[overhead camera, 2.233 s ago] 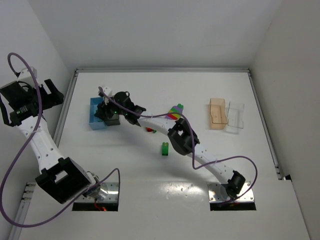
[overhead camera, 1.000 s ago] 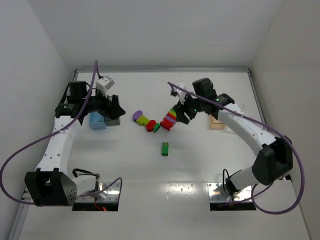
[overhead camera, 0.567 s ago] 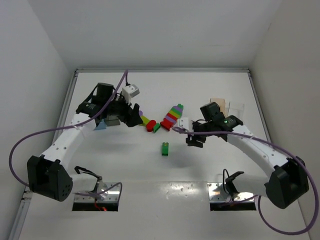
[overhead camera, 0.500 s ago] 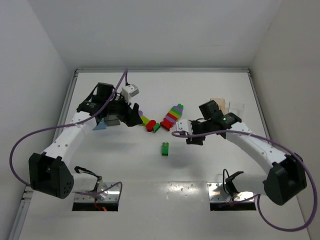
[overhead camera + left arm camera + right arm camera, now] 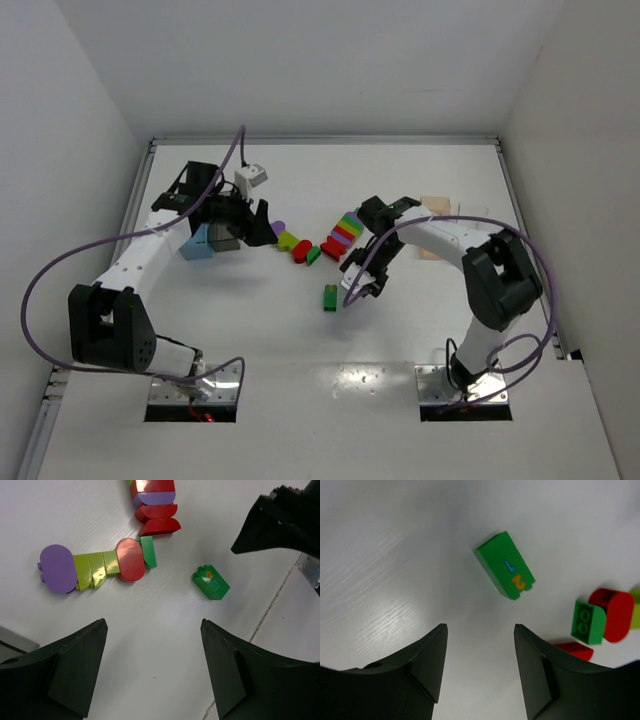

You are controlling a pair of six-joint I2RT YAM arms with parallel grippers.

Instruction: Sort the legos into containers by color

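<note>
A loose green brick (image 5: 329, 298) (image 5: 505, 566) (image 5: 211, 582) lies mid-table. My right gripper (image 5: 359, 284) (image 5: 480, 627) hovers just right of it, open, nothing between its fingers. Behind it lies a row of purple, yellow-green, red and green legos (image 5: 293, 243) (image 5: 95, 569), with a rainbow-striped cluster (image 5: 345, 231) to its right. My left gripper (image 5: 262, 226) (image 5: 153, 625) is open and empty, hanging left of the row. The light blue bin (image 5: 196, 244) and dark grey bin (image 5: 224, 241) sit under the left arm. The peach bin (image 5: 436, 206) shows behind the right arm.
Red curved pieces (image 5: 157, 520) (image 5: 572, 650) lie at the cluster's near end. The right gripper's black body (image 5: 285, 520) shows at the upper right of the left wrist view. White walls enclose the table, and a raised rail (image 5: 527, 255) runs along its right edge.
The right arm has folded in and swung its gripper right and nearer, down beside the loose green brick, jaws slightly narrower. The left gripper has moved right and down. No lego has moved.
</note>
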